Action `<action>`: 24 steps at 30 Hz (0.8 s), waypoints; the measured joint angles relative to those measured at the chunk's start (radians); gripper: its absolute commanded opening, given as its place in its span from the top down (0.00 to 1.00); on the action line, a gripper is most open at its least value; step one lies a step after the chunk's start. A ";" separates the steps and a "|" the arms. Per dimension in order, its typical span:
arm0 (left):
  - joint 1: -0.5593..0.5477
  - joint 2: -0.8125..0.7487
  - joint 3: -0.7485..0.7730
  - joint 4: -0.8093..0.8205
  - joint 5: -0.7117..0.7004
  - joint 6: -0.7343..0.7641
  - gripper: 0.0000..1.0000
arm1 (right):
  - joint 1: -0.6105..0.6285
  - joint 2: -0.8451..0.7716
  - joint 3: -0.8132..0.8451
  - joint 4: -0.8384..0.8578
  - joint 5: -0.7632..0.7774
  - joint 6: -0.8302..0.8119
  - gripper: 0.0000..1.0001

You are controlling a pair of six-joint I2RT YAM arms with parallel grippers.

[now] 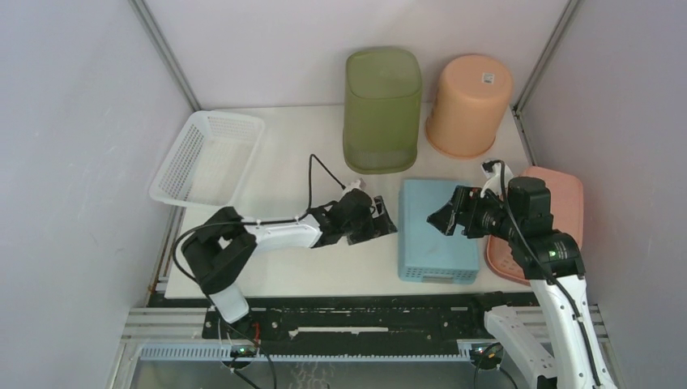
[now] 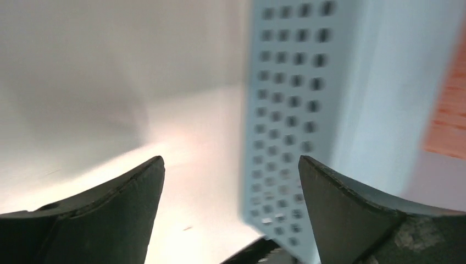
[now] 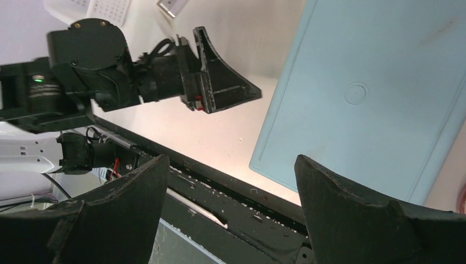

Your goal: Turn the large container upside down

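Top external view: blue container [image 1: 438,231], base-up, probably light, stiff plastic; grip its perforated long walls. Left pincer [image 1: 389,223] and right pincer [image 1: 436,219] stand apart, empty.

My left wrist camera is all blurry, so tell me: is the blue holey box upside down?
Observer: Yes. The blue basket lies bottom up, flat on the table.
Operator: Where's my other gripper?
Observer: The right gripper hangs open above the basket's upturned bottom.
Operator: What's at the back?
Observer: A green bin and an orange bucket, both mouth down.
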 measured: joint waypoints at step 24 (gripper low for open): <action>0.756 -0.349 0.316 -0.801 -0.353 0.660 0.03 | 0.149 0.011 -0.090 0.145 -0.007 0.066 0.08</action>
